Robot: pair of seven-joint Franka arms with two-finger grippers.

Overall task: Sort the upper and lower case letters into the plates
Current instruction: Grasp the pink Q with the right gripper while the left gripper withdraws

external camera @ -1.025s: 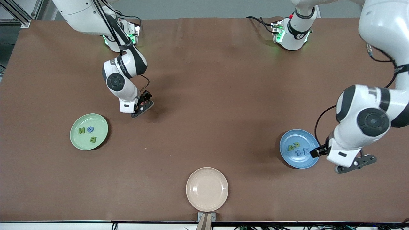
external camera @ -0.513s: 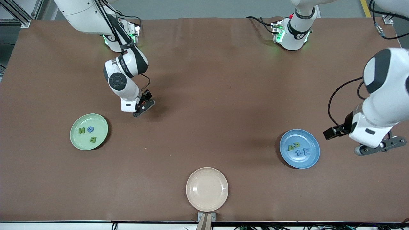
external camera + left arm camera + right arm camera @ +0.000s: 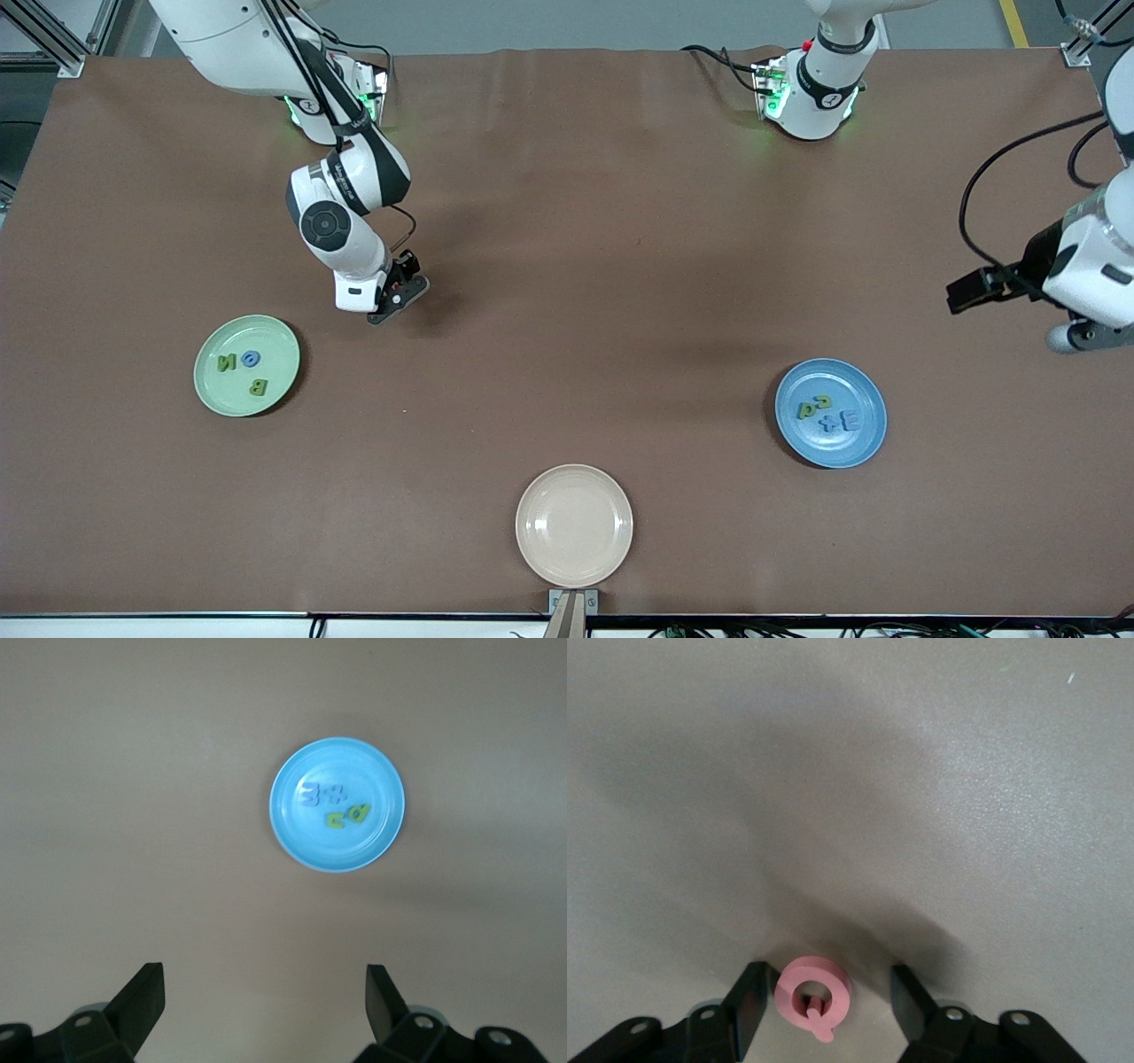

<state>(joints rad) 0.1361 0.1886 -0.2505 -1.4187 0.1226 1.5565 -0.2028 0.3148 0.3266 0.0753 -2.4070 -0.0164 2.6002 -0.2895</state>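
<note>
A pink letter Q [image 3: 813, 997] lies flat on the brown table between the fingers of my right gripper [image 3: 830, 988]. One finger [image 3: 751, 992] touches it; the other stands a gap away, so the gripper is open. That right gripper [image 3: 397, 299] is low on the table, farther from the camera than the pale green plate [image 3: 213, 390], which holds a green B [image 3: 258, 386], a green N [image 3: 228, 361] and a blue O [image 3: 251, 358]. The blue plate [image 3: 864, 434] holds green and blue letters [image 3: 826, 413]. My left gripper [image 3: 1085, 335] hangs open and empty at the left arm's end of the table, with the blue plate [image 3: 381, 780] seen from above.
A beige plate [image 3: 574, 525] with nothing on it sits near the table's front edge, in the middle. The brown mat between the plates is bare. Both arm bases stand along the edge farthest from the camera.
My left arm has risen and swung away from the blue plate toward its end of the table. My right gripper's fingers have narrowed around the pink Q.
</note>
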